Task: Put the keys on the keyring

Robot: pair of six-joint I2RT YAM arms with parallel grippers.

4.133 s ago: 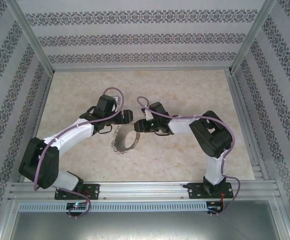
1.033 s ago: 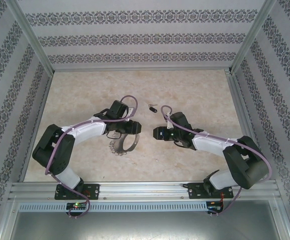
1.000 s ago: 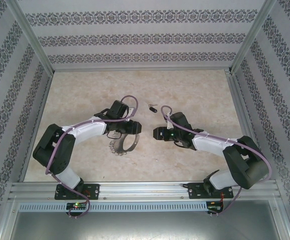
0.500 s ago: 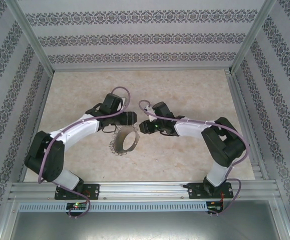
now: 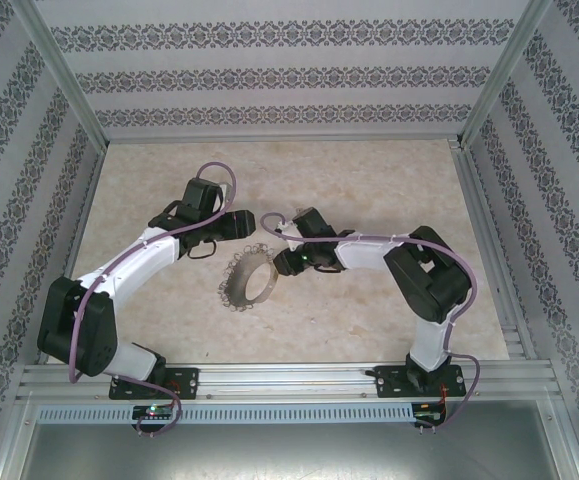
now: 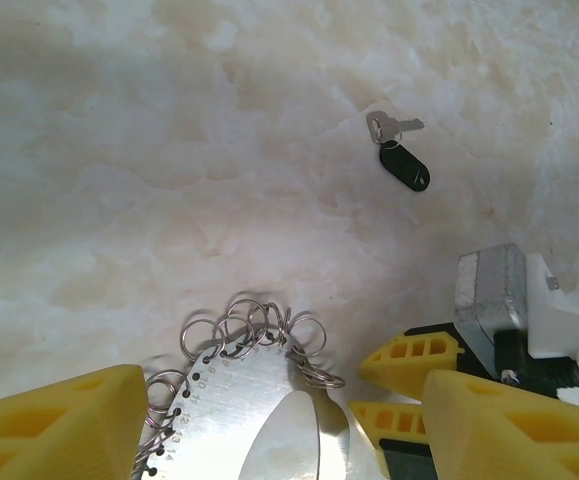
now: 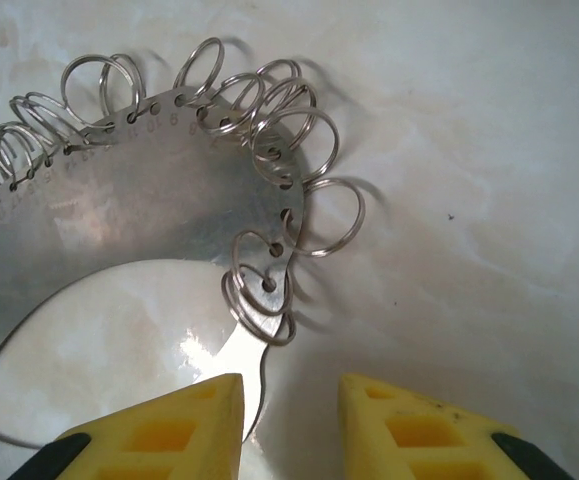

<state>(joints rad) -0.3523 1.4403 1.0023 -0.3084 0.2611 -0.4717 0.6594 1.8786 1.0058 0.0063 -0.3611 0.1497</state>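
The keyring (image 5: 241,290) is a flat silvery loop fringed with small wire rings, lying mid-table. In the left wrist view the keyring (image 6: 231,388) sits between the wide-open fingers (image 6: 64,425) of my left gripper (image 6: 284,400), which do not touch it. The keys (image 6: 401,162), a tiny black-headed piece with a silvery blade, lie on the table beyond. My right gripper (image 7: 289,395) stands open at the keyring's (image 7: 119,215) edge, the thin rim just inside its left fingertip (image 7: 164,430). From above, the left gripper (image 5: 244,226) and right gripper (image 5: 281,262) flank the loop.
The pale marbled tabletop (image 5: 369,190) is fenced by aluminium rails (image 5: 269,375) and patterned walls. The right gripper's yellow fingertips (image 6: 409,360) show close beside the left gripper's right finger (image 6: 514,420). Purple cables arc over both wrists.
My left gripper has narrowed a little and drawn back up-left off the keyring. The right gripper has narrowed and moved in to the ring's right edge.
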